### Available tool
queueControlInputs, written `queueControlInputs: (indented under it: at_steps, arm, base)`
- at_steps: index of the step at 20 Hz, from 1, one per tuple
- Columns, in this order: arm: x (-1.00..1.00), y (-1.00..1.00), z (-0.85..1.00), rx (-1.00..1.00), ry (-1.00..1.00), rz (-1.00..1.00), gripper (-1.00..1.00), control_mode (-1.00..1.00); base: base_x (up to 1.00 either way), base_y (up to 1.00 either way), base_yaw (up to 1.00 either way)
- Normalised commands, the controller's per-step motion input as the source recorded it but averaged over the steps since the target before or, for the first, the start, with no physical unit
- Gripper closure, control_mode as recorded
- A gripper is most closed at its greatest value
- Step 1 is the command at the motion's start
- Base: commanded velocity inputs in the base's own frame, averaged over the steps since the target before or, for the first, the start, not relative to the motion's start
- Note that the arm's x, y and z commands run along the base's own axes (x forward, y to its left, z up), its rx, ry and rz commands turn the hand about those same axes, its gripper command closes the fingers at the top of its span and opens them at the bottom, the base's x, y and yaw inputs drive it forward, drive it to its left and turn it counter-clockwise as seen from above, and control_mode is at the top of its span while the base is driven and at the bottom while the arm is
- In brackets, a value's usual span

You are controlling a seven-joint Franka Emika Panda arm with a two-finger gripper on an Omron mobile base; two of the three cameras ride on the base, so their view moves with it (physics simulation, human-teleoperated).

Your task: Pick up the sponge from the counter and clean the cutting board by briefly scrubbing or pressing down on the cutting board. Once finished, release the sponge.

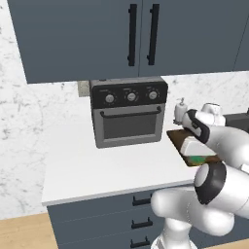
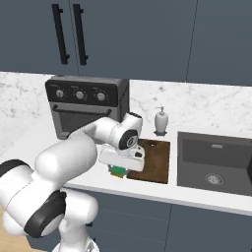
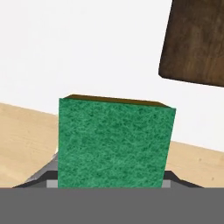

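You see the green-topped rectangular sponge (image 3: 116, 144) hiding the pincer's fingertips; the dark brown wooden cutting board (image 3: 194, 43) is cropped at the picture's edge.

Rough green sponge (image 3: 116, 144); grainy wooden cutting board (image 3: 194, 41).

Dark grey-blue upper cabinets (image 1: 126, 34) run across the top, with long black vertical handles (image 1: 132, 35) on the paired doors. White marbled wall (image 2: 206, 106) with faint grey veining behind the worktop. Black and grey toaster oven (image 1: 129, 112) stands against the wall: three knobs (image 1: 131, 97) along its top panel, a bar handle over a dark glass door. White soap dispenser (image 2: 161, 120) stands by the wall, just beside the dark grey sink basin (image 2: 214, 167), which has a round drain. Lower drawers (image 1: 97, 219) dark grey-blue, with short black pulls. Light wooden floor (image 1: 22, 233). Even, soft lighting, no hard shadows.
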Motion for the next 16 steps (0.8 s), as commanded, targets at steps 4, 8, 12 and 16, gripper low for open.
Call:
queueControlInputs:
  at_steps: [4,8,12,16]
  arm:
    - [0.06,-0.45,0.00,0.08,0.01,0.00,1.00,-1.00]
    - [0.15,-0.09,0.00,-0.01,0.05,0.00,1.00,-1.00]
    - [0.32,0.00,0.00,-0.03,0.32,0.00,1.00,-1.00]
    - [0.46,-0.11,-0.01,0.00,0.32,0.00,1.00,-1.00]
  base:
    - [0.00,0.00,0.00]
    - [0.00,0.00,0.00]
    - [0.00,0.00,0.00]
    - [0.00,0.00,0.00]
